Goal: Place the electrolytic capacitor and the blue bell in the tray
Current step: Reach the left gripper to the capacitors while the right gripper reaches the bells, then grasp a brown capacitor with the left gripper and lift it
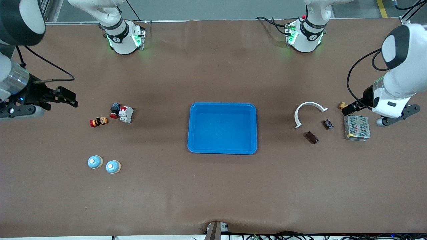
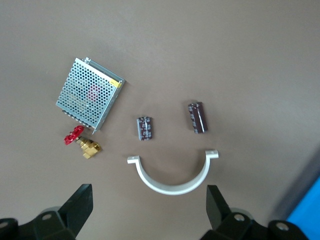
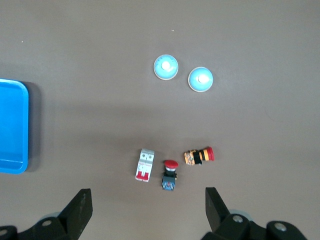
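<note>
The bright-blue tray (image 1: 222, 104) lies empty at mid-table. Two dark electrolytic capacitors (image 1: 311, 137) (image 1: 327, 124) lie toward the left arm's end; the left wrist view shows them (image 2: 197, 117) (image 2: 145, 128) apart from the fingers. My left gripper (image 1: 350, 108) (image 2: 148, 200) hangs open and empty above the table by the white clamp. Two blue bells (image 1: 95, 162) (image 1: 113, 167) stand side by side toward the right arm's end, and appear in the right wrist view (image 3: 166, 67) (image 3: 200, 79). My right gripper (image 1: 68, 97) (image 3: 148, 200) hovers open and empty at that end.
Beside the capacitors lie a white curved clamp (image 1: 308, 111), a perforated metal power supply (image 1: 357, 127) and a brass valve with a red handle (image 2: 82, 142). Farther from the camera than the bells lie a white-red breaker (image 1: 126, 114), a push button (image 1: 115, 110) and an orange-red button (image 1: 99, 121).
</note>
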Controlling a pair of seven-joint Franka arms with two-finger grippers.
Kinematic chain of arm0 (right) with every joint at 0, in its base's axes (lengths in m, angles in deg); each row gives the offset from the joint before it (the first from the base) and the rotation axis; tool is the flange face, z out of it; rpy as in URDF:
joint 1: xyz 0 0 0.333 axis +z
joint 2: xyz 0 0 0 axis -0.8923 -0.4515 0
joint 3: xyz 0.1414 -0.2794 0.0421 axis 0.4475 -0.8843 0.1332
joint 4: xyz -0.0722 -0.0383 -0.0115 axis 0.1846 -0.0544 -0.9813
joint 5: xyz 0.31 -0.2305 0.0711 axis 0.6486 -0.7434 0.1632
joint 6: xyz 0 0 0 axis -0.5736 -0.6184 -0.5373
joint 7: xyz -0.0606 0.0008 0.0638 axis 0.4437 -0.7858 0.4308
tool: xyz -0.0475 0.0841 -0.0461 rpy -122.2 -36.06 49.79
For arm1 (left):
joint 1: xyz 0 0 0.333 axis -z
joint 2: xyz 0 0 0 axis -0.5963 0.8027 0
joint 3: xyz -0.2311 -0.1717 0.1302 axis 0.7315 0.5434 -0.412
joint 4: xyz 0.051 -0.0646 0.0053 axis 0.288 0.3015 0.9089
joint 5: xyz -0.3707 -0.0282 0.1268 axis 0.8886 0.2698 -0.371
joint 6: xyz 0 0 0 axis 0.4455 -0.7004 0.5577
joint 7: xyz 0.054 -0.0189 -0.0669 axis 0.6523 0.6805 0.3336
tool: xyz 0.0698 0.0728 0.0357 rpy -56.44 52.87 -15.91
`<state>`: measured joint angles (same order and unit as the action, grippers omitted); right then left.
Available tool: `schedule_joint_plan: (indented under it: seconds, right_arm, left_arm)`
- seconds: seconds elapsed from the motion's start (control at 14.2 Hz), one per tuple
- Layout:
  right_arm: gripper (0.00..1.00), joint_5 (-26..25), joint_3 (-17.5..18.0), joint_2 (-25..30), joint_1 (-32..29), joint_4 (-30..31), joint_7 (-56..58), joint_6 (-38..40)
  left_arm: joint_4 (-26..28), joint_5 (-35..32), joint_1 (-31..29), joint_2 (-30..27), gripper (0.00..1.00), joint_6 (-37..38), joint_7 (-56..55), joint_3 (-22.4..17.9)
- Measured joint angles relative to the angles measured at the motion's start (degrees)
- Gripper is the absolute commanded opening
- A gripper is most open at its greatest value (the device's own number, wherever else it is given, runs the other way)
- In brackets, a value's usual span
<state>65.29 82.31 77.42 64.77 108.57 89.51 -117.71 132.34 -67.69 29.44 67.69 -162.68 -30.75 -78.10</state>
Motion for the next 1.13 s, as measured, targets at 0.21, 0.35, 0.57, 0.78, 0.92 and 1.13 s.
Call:
schedule_joint_plan:
  seconds: [0.21,0.35,0.57,0.78,0.92,1.13]
  right_arm:
    - [1.0,0.28,-0.13,-3.02,0.06,0.01,-0.06,-3.48]
    - [1.0,0.33,-0.26,-5.47,0.05,0.02,-0.1,-5.58]
    - [1.0,0.38,-0.4,-9.34,-0.13,0.0,-0.15,-9.2]
    - [1.0,0.79,-0.43,-12.67,-0.18,-0.07,-0.15,-12.06]
    - [1.0,1.29,-0.4,-14.67,-0.13,-0.13,-0.16,-14.82]
    - [1.0,1.92,-0.31,-17.55,0.08,-0.2,-0.15,-17.92]
  left_arm:
    - [6.81,0.0,-0.45,0.15,1.0,-8.19,-2.0,0.01]
    - [10.6,0.0,-0.44,0.72,1.0,-13.21,-2.58,0.07]
    - [13.11,0.0,-0.44,2.88,0.97,-17.68,-3.15,0.07]
    - [13.37,0.0,-0.46,5.95,0.82,-21.2,-3.69,0.06]
    - [13.86,0.0,-0.56,8.52,0.79,-24.88,-3.73,-0.01]
    - [15.16,-2.41,-2.5,11.88,0.76,-30.26,-3.75,-0.1]
